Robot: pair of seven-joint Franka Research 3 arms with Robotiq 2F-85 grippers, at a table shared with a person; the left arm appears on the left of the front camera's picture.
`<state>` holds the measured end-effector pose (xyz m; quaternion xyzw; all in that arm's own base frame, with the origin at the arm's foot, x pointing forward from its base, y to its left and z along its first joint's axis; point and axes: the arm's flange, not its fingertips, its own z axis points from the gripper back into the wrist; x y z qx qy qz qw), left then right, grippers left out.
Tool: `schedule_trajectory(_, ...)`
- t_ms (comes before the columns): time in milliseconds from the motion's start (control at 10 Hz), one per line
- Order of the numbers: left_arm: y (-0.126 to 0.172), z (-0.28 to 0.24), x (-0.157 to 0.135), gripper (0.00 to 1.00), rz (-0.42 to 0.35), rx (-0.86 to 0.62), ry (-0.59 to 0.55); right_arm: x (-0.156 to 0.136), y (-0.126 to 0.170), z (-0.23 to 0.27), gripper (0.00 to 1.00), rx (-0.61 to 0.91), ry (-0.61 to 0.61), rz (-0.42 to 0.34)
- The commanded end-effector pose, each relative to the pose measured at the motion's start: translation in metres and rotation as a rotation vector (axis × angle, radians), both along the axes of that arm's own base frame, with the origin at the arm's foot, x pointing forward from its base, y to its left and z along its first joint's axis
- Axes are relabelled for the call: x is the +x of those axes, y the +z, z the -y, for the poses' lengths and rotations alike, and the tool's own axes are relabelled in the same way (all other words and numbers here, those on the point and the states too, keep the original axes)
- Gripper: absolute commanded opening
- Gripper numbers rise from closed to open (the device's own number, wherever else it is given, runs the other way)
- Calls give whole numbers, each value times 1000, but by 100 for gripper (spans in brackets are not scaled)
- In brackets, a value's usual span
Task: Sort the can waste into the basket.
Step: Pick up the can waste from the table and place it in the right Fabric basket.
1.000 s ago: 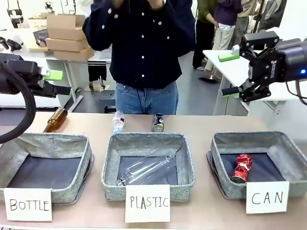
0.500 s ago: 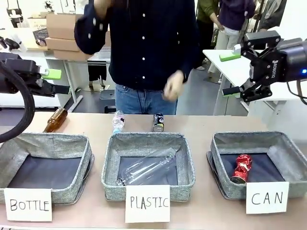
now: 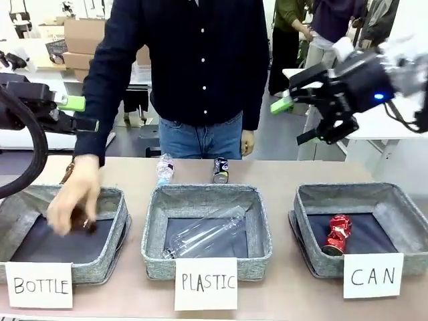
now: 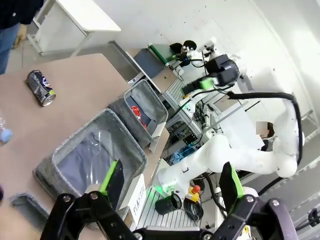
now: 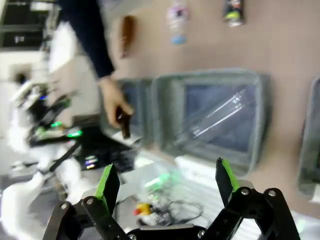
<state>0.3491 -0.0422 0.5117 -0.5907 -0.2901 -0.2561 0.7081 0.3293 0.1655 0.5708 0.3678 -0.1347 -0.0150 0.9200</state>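
Your right hand (image 3: 297,122) has swung inward, released and empty; your left hand (image 3: 80,114), also open and empty, has stayed still. The red can (image 3: 338,234) lies in the CAN basket (image 3: 348,188), the black can (image 3: 221,170) on the counter (image 3: 281,174).

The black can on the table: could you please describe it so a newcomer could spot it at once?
Find the middle basket, carded PLASTIC. On the bare table just behind its far rim are a clear bottle and, to its right, the black can. It is the short, dark metal one with pale print.
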Motion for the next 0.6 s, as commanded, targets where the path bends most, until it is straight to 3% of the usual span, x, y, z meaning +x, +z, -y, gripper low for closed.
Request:
schedule_trajectory(0, 3, -2, -2, 100, -11, -13, -7, 59, 3, -36, 100, -254, -99, -69)
schedule_trajectory(200, 3, -2, -2, 100, -11, -13, -7, 79, 4, -86, 100, -359, -82, -34)
schedule_trajectory(300, 3, -2, -2, 100, -11, -13, -7, 88, -6, -102, 100, -400, -71, -62)
schedule_trajectory(400, 3, -2, -2, 100, -11, -13, -7, 82, -12, -112, 100, -386, -45, -70)
schedule_trajectory(500, 3, -2, -2, 100, -11, -13, -7, 52, 3, -91, 100, -309, 102, -112)
